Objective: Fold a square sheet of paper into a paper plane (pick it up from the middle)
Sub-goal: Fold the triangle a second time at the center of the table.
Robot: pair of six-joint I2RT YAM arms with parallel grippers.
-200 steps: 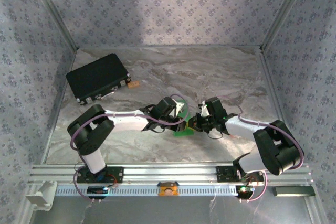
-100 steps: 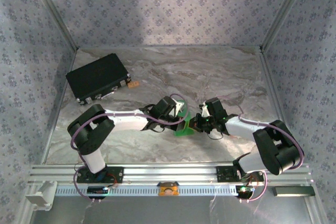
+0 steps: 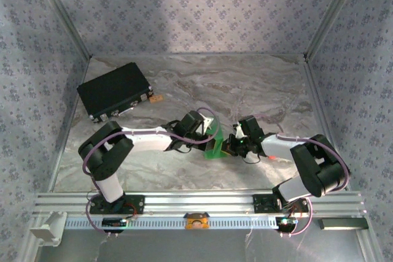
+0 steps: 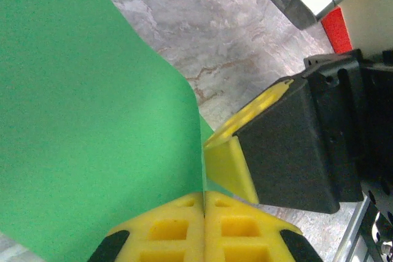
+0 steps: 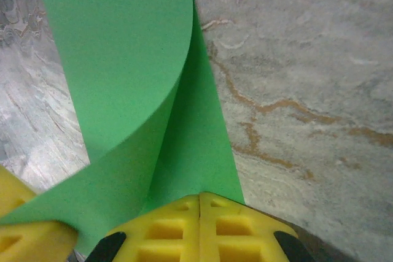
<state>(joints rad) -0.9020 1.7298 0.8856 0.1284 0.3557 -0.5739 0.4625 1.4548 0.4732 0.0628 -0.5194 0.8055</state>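
Observation:
The square sheet of paper point(image 3: 215, 144) is bright green and stands curled up off the table between the two arms. My left gripper point(image 3: 207, 137) is shut on its edge; in the left wrist view the sheet point(image 4: 92, 121) runs straight into the seam of the left gripper point(image 4: 204, 196). My right gripper point(image 3: 228, 146) is shut on the opposite side, and in the right wrist view the paper point(image 5: 123, 59) curves over in a loop and enters the closed right gripper point(image 5: 199, 199). The two grippers sit almost touching. The paper plane is not in view.
A black rectangular case point(image 3: 114, 90) lies at the back left with a small orange-red block point(image 3: 156, 98) beside it. The marbled table point(image 3: 245, 84) is walled on three sides. An aluminium rail point(image 3: 196, 204) runs along the near edge.
The left gripper has closed fully on the paper. The sheet now stands more curled. The right arm has drawn slightly left, toward the left gripper.

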